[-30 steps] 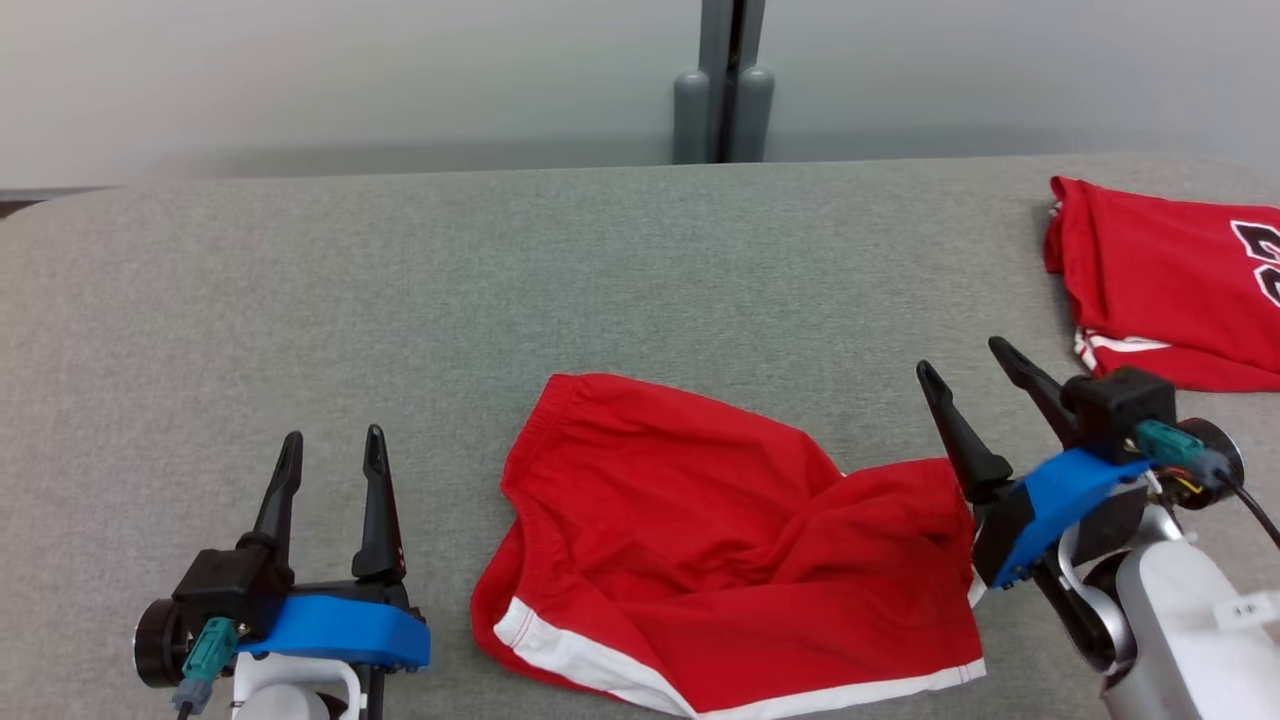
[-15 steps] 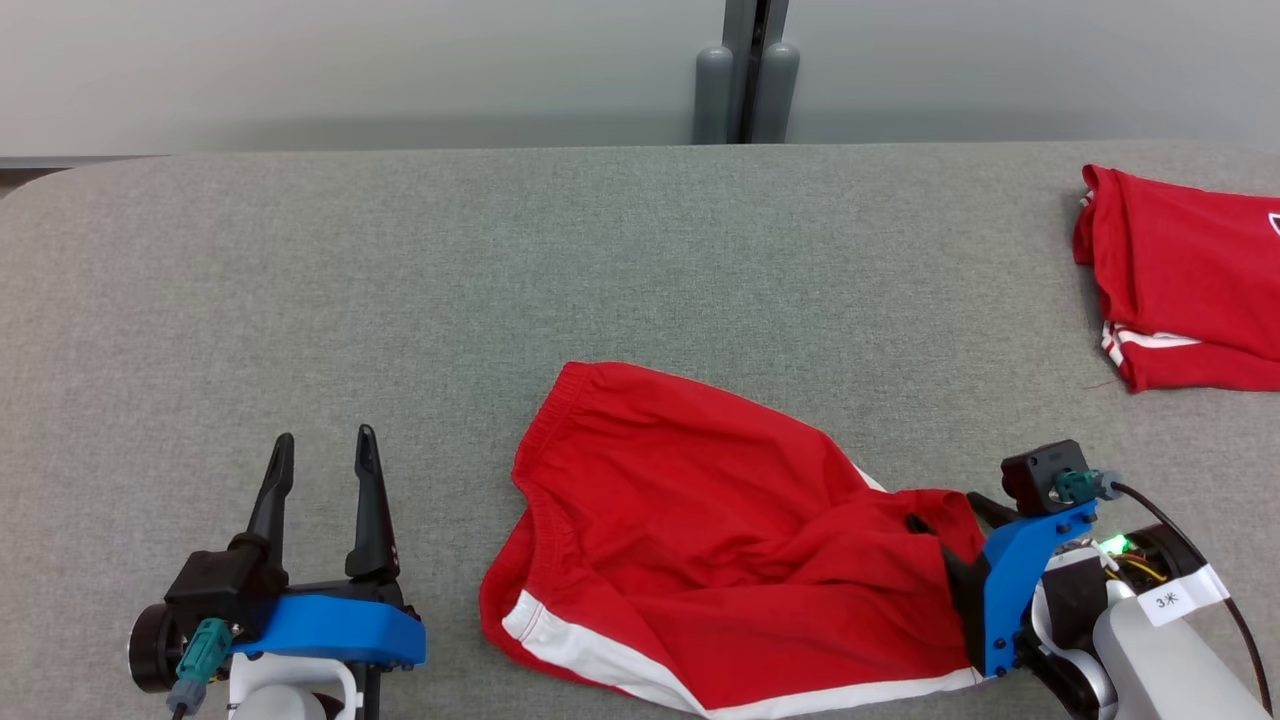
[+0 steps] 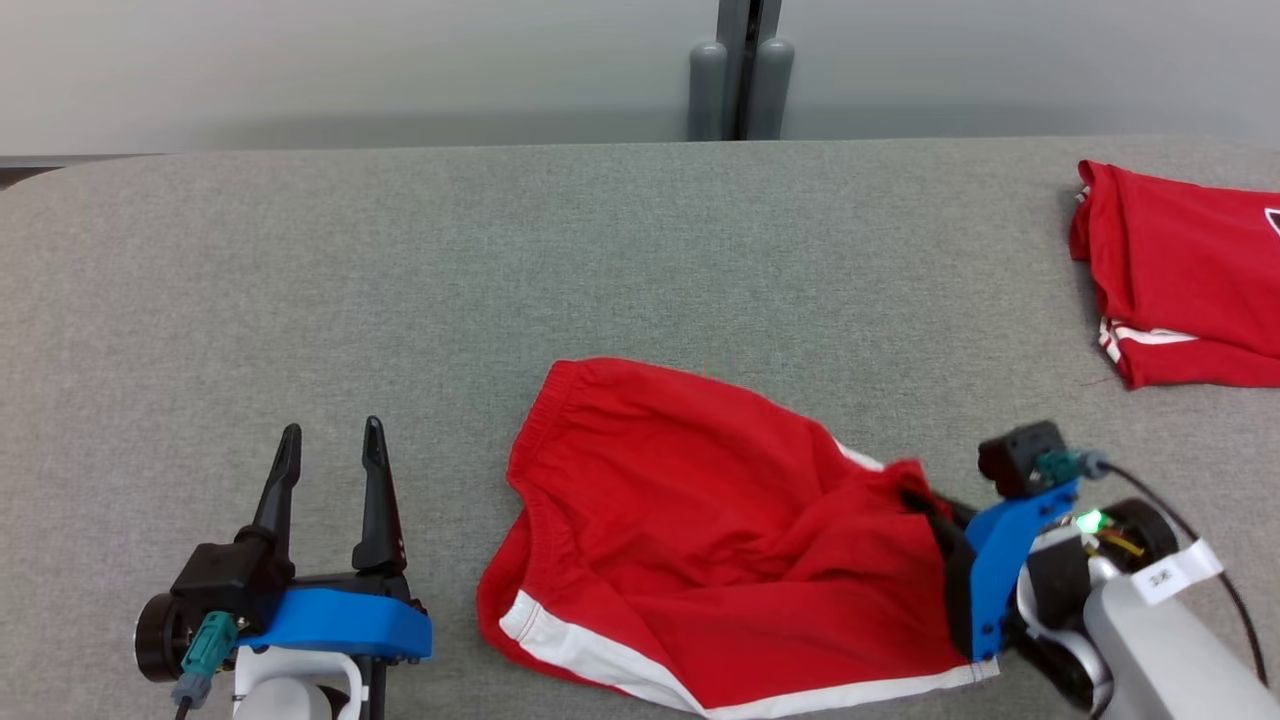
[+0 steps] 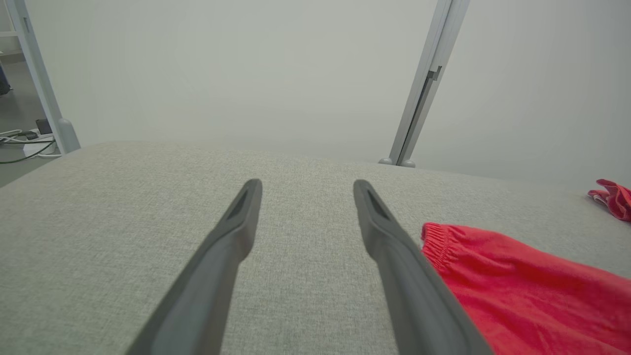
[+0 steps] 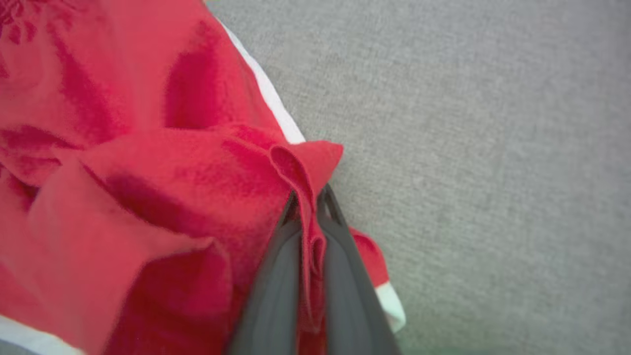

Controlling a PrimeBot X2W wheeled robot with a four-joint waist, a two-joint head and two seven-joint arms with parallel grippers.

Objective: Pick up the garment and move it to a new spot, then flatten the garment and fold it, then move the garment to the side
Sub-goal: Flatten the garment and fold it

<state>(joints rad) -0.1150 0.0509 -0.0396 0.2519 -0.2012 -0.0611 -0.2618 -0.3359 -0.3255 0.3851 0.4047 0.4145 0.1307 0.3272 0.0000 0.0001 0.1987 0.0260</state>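
Right wrist view: fold of red shorts (image 5: 148, 172) between right gripper (image 5: 308, 197) fingers (image 5: 276, 281)

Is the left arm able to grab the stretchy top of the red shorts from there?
Probably yes. The left gripper is open, the shorts' waistband lies just to its right, and only bare grey table lies between them.

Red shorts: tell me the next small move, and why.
Probably lift the right gripper: its jaws are shut on a fold at the edge of the red shorts, while the rest lies crumpled on the grey table. The left gripper stands open, apart from the cloth.
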